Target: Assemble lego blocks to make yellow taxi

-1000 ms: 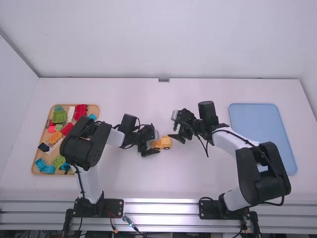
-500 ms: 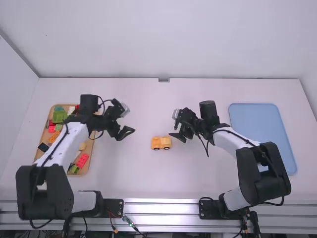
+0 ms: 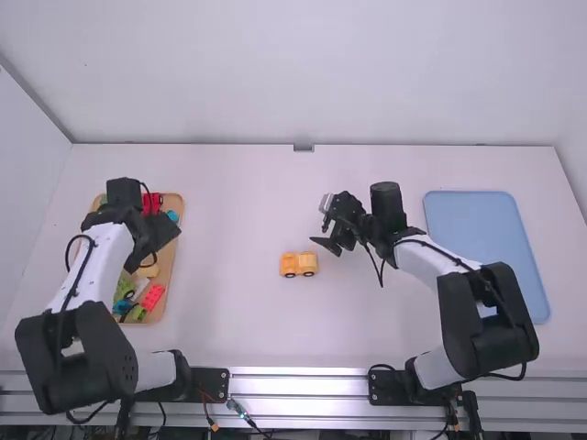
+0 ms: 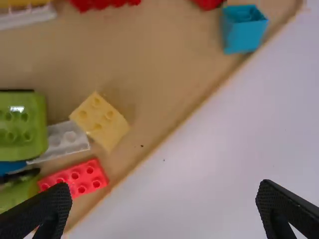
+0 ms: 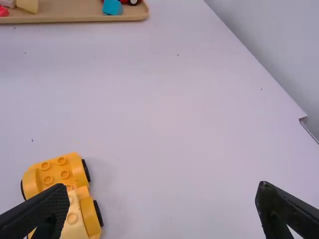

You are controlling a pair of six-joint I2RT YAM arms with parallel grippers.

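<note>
Left arm back at the parts tray; half-built taxi waits mid-tabletop

The taxi (image 3: 298,265) sits near the middle of the tabletop (image 3: 248,321), about evenly between its left and right edges and a little nearer the near edge. It stands on its wheels, an orange body with a paler yellow block (image 5: 73,219) on one end. Neither pincer touches it.

The left arm has swung away from the taxi to the tray (image 3: 180,203) by the left edge, while the taxi has stayed put. That probably means one step is finished and another part is being fetched. The left pincer (image 4: 164,209) is spread wide and empty over the tray's right side, well apart from the taxi. A loose yellow block (image 4: 99,119) lies in the tray beside a white block (image 4: 67,139), with a red block (image 4: 75,178) close by; the yellow one looks the likely pick, though its slanted lie may call for a turned grip.

The right pincer (image 5: 162,209), also open and empty, is near the taxi, to its right and slightly towards the far edge. Beyond it, a blue tray (image 3: 486,238) lies by the right edge.
</note>
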